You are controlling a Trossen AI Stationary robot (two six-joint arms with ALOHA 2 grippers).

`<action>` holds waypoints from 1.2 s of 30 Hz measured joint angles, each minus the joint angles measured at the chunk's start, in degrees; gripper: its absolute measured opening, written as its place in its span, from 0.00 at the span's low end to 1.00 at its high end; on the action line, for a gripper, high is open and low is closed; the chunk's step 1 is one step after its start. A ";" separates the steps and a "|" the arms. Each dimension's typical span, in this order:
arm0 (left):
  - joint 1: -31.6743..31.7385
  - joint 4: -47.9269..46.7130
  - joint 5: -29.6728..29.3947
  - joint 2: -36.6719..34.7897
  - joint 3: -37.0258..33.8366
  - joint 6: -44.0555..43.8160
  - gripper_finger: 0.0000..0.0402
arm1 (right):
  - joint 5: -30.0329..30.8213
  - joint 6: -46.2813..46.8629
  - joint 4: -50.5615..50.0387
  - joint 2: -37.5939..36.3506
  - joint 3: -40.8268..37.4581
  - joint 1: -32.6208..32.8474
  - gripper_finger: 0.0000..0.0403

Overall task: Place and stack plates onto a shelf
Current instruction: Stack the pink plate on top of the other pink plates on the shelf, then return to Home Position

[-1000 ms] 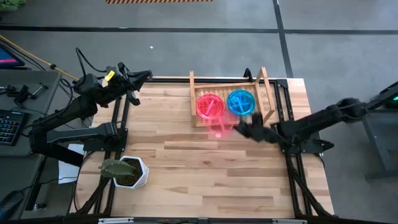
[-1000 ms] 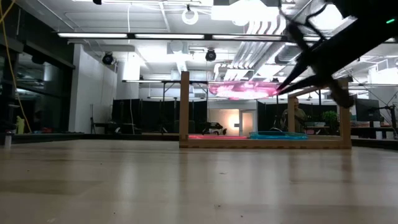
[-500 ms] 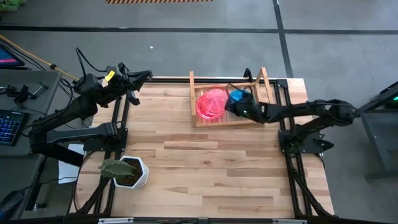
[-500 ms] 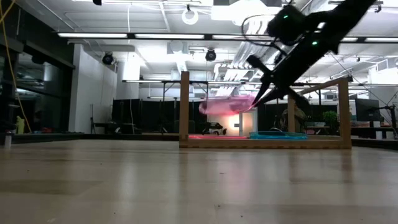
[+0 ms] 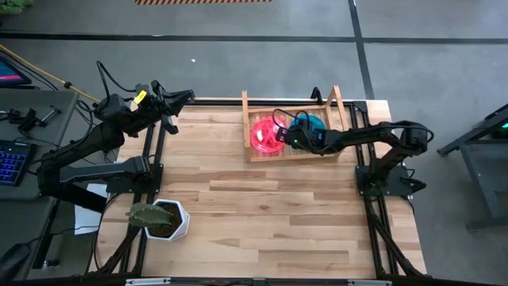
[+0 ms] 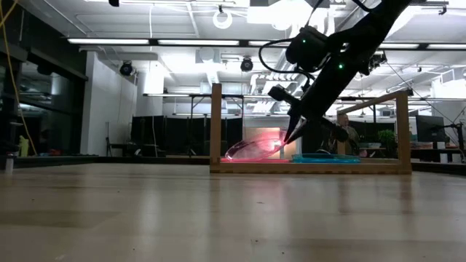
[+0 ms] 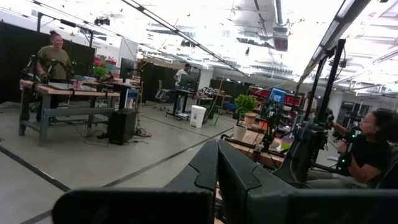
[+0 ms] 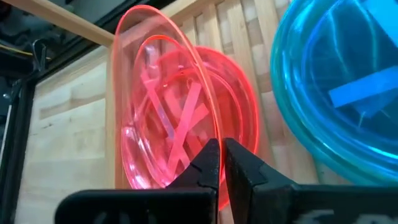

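Teal plates [image 5: 308, 124] partly behind right arm

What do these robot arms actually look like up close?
Both are slim, matte black, jointed arms. The left arm carries a small yellow tag near its wrist and loose black cables. The right arm has a looping black cable and a tiny green light. Each ends in two flat black fingers.

Glossy translucent pink plastic plate [image 8: 161, 118], pale matt slatted wooden shelf [image 5: 341, 119]

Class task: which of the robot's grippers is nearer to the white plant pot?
Left. The left gripper waits at the table's far-left corner, well behind the white plant pot; the right gripper is over the shelf, holding a pink plate.
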 joint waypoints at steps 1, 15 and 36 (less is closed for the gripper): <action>0.00 0.00 -0.01 0.00 0.00 0.00 0.00 | -0.11 0.24 0.06 0.09 0.00 0.00 0.00; 0.00 0.00 -0.01 -0.02 0.00 0.00 0.00 | -5.69 -6.76 2.06 -0.54 -0.11 -1.75 0.46; -0.52 0.05 0.65 0.52 0.00 -2.01 0.00 | -22.54 -41.10 3.26 -29.46 -0.17 -2.66 0.58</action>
